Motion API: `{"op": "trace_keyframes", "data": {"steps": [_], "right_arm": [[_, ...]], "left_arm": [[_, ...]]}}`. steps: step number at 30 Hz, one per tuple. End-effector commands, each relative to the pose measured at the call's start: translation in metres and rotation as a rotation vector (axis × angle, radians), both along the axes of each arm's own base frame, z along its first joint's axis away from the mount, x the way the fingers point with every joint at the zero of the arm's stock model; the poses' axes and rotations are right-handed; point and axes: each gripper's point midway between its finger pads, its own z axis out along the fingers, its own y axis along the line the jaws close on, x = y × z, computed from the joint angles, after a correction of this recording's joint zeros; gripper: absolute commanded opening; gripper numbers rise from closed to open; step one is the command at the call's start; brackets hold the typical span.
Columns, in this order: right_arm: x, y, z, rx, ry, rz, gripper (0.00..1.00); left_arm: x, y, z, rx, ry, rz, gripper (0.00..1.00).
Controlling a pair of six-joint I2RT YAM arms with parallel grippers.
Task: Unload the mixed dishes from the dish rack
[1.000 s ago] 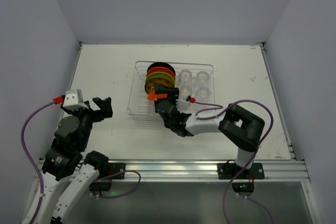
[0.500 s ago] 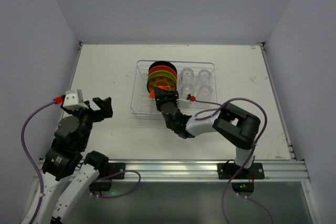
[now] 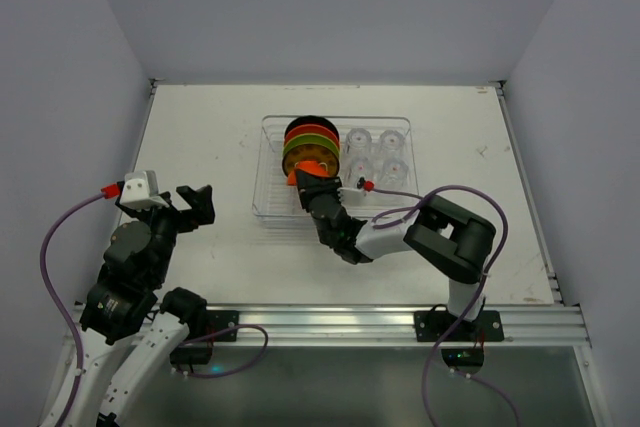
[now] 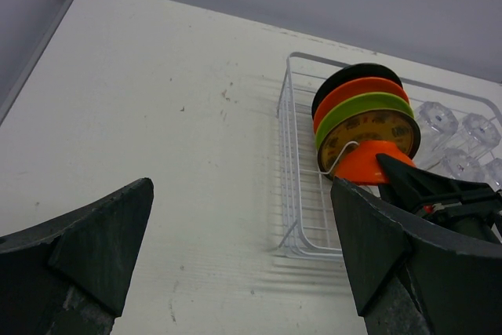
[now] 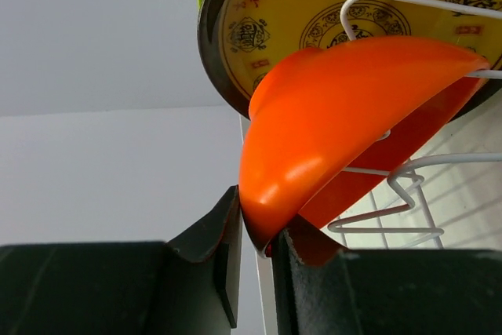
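Observation:
The dish rack [image 3: 259, 179] sits mid-table with black [image 3: 305, 122], red-orange [image 3: 311, 131], lime green [image 3: 306, 143] and yellow-brown [image 3: 312, 155] plates standing on edge in it. Clear tumblers [image 3: 358, 139] fill its right half. In front of the plates, a small orange bowl [image 3: 309, 168] leans on a wire divider. My right gripper [image 3: 313, 183] is shut on its lower rim; the right wrist view shows the bowl [image 5: 337, 123] pinched between the fingers of that gripper [image 5: 259, 229]. My left gripper [image 3: 168, 205] hangs open and empty, left of the rack [image 4: 286, 154].
Bare white tabletop surrounds the rack on all sides. Grey walls close off the left, right and back. A metal rail runs along the near edge, with both arm bases on it.
My right gripper, already at the orange bowl, closed on its rim. The rack slid slightly away and to the right. The left arm stayed still.

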Motion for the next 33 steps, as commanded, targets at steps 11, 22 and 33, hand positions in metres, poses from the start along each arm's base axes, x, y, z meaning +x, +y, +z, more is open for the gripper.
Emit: {"op": "trace_keyframes", "data": {"steps": [11, 22, 33], "right_arm": [[0.003, -0.015, 0.077, 0.135, -0.251, -0.053, 0.00], [-0.018, -0.012, 0.150, -0.108, -0.524, 0.041, 0.00], [-0.055, 0.015, 0.180, -0.746, -0.673, 0.400, 0.00]], "left_arm": [[0.001, -0.002, 0.007, 0.002, -0.039, -0.012, 1.00], [0.001, -0.001, 0.007, 0.003, -0.037, -0.009, 1.00], [0.006, -0.002, 0.037, -0.022, 0.010, 0.018, 1.00]]}}
